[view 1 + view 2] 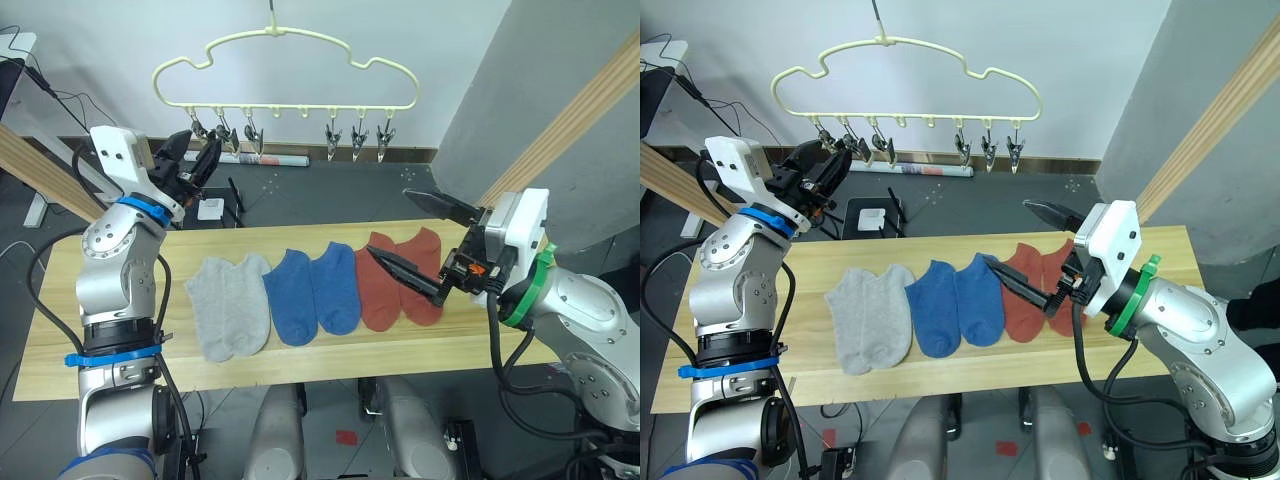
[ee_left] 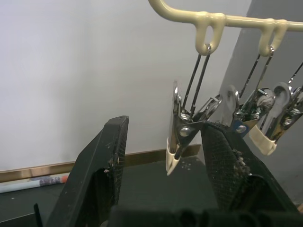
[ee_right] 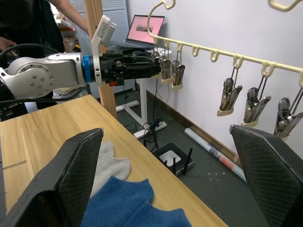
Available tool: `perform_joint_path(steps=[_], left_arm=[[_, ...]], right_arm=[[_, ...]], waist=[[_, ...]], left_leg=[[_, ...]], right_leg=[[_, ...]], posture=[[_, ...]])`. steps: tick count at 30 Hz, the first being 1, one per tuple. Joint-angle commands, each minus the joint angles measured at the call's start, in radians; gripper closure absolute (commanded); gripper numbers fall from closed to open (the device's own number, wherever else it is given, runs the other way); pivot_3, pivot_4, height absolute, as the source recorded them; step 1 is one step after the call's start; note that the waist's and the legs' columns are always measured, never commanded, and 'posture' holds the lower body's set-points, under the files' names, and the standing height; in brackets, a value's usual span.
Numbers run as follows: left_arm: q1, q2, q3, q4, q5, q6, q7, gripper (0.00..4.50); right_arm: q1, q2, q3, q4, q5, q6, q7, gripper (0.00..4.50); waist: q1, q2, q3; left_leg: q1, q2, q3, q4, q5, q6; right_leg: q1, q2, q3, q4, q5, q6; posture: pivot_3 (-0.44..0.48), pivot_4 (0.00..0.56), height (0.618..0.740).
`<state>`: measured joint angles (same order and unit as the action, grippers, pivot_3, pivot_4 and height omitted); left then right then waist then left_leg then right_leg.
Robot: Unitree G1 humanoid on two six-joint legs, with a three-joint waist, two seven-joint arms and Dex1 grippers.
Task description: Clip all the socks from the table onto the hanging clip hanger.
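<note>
Six socks lie in one row along the table [image 1: 120, 365]: two grey socks [image 1: 228, 305], two blue socks [image 1: 312, 293], two red socks [image 1: 400, 275], toes toward its near edge. Bare wood flanks them. Above, the hanger [image 1: 285, 70] carries six clips [image 1: 358, 140]. Left gripper [image 1: 197, 162] gapes beside the leftmost clip [image 2: 182, 135]; right gripper [image 1: 412, 235] spreads wide over the red pair.

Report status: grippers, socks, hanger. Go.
Left gripper open, up at the clip hanger by its leftmost clips. Right gripper open over the red socks. All six socks flat on table. Nothing blocking.
</note>
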<state>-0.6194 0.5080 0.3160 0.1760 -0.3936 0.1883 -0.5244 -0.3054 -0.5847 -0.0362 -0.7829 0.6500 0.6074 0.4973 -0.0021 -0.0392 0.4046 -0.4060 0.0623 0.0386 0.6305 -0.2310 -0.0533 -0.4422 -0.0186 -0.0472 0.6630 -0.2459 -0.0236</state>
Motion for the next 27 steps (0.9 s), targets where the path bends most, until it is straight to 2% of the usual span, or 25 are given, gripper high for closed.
perform_joint_path(steps=[1, 12, 27], left_arm=[[0.0, -0.005, 0.032, 0.012, 0.005, -0.075, 0.018, 1.92], [-0.015, -0.022, 0.015, -0.013, -0.019, -0.081, 0.018, 1.92], [0.046, -0.076, 0.014, -0.195, -0.015, -0.022, 0.148, 1.92]], right_arm=[[-0.006, -0.001, -0.003, -0.019, 0.013, -0.006, 0.008, 0.0], [-0.012, 0.002, 0.001, -0.02, 0.018, 0.005, 0.009, 0.0], [-0.018, 0.002, 0.0, -0.017, 0.019, 0.008, 0.014, 0.0]], waist=[[0.0, 0.0, 0.0], [0.0, -0.001, 0.006], [0.0, -0.001, 0.009]], left_leg=[[0.0, 0.0, 0.0, 0.0, 0.0, 0.0], [-0.001, 0.0, 0.0, 0.0, 0.0, 0.0], [-0.002, 0.0, -0.001, 0.0, 0.0, 0.0]], right_leg=[[0.0, 0.0, 0.0, 0.0, 0.0, 0.0], [0.0, 0.0, -0.001, 0.0, 0.0, 0.001], [-0.001, 0.0, -0.001, -0.001, 0.0, 0.001]], posture=[[-0.057, 0.464, 0.74], [-0.059, 0.46, 0.74], [-0.057, 0.458, 0.74]])
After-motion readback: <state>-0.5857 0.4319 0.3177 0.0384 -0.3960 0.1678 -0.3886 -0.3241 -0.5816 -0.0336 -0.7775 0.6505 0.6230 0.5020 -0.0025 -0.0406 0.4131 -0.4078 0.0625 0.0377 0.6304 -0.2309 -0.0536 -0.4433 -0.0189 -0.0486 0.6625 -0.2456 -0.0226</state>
